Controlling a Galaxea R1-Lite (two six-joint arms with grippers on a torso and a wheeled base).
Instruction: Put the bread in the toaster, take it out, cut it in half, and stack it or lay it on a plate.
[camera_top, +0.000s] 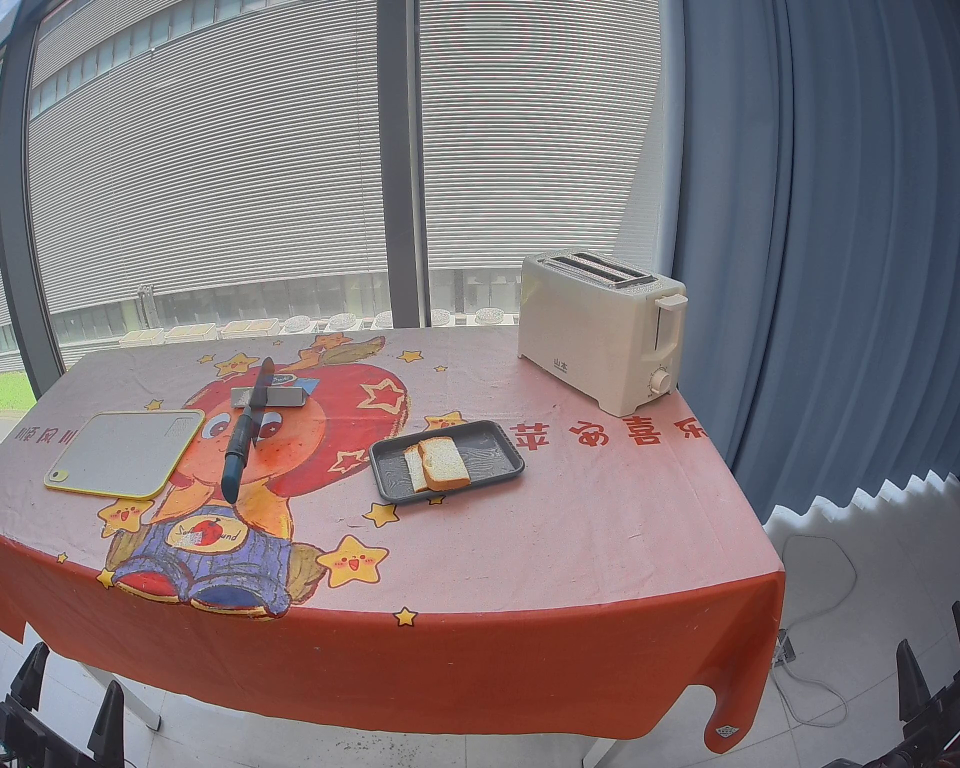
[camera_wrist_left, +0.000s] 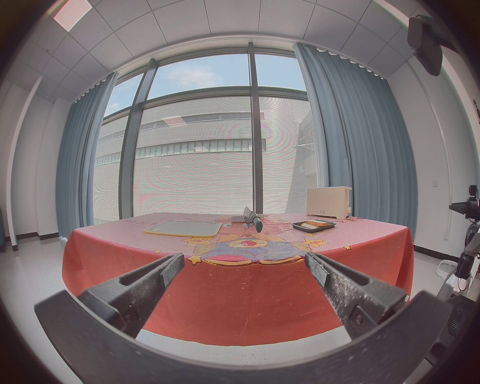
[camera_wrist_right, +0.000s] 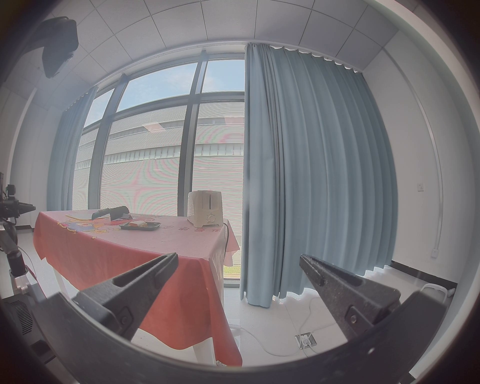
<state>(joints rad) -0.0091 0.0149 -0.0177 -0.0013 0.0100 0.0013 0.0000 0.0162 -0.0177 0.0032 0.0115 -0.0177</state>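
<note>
Two bread slices (camera_top: 436, 464) lie on a dark grey rectangular plate (camera_top: 492, 441) in the middle of the table. The cream toaster (camera_top: 600, 327) stands at the far right, its slots empty. A knife (camera_top: 245, 428) with a blue handle rests on a grey holder left of the plate, beside a white cutting board (camera_top: 125, 452) with a yellow rim. My left gripper (camera_wrist_left: 241, 265) is open, low in front of the table's near edge. My right gripper (camera_wrist_right: 238, 265) is open too, low and off the table's right side. From there the bread (camera_wrist_left: 316, 223) and toaster (camera_wrist_right: 205, 208) look far.
The table wears an orange cartoon cloth (camera_top: 560, 560) hanging over its edges. Windows run behind it and a blue curtain (camera_top: 820, 230) hangs at the right. A cable (camera_top: 810, 640) lies on the floor right of the table.
</note>
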